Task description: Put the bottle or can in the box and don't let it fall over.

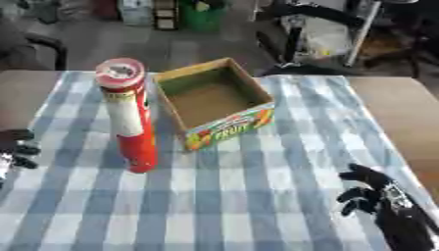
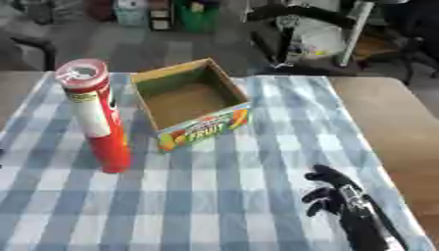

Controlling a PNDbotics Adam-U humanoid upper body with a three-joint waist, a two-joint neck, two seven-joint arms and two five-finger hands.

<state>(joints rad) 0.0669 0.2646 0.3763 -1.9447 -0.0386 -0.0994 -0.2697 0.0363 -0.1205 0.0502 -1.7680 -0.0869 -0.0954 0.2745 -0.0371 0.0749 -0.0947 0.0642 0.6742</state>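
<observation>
A tall red can [image 2: 96, 117] stands upright on the blue-and-white checked cloth [image 2: 214, 196] that covers the tabletop [image 2: 403, 127]. Just to its right, not touching it, sits an open cardboard box [image 2: 190, 104] with a fruit print on its near side; nothing lies inside. The right hand [image 2: 339, 196] rests near the lower right corner, fingers relaxed and apart, well away from both.

One tall red can [image 1: 129, 117] stands on the desk [image 1: 257, 196]; one open cardboard box [image 1: 219, 100] sits just beside it; one checked cloth [image 1: 283, 166] covers the desk; two robot hands show, left [image 1: 15, 147] and right [image 1: 373, 191]
</observation>
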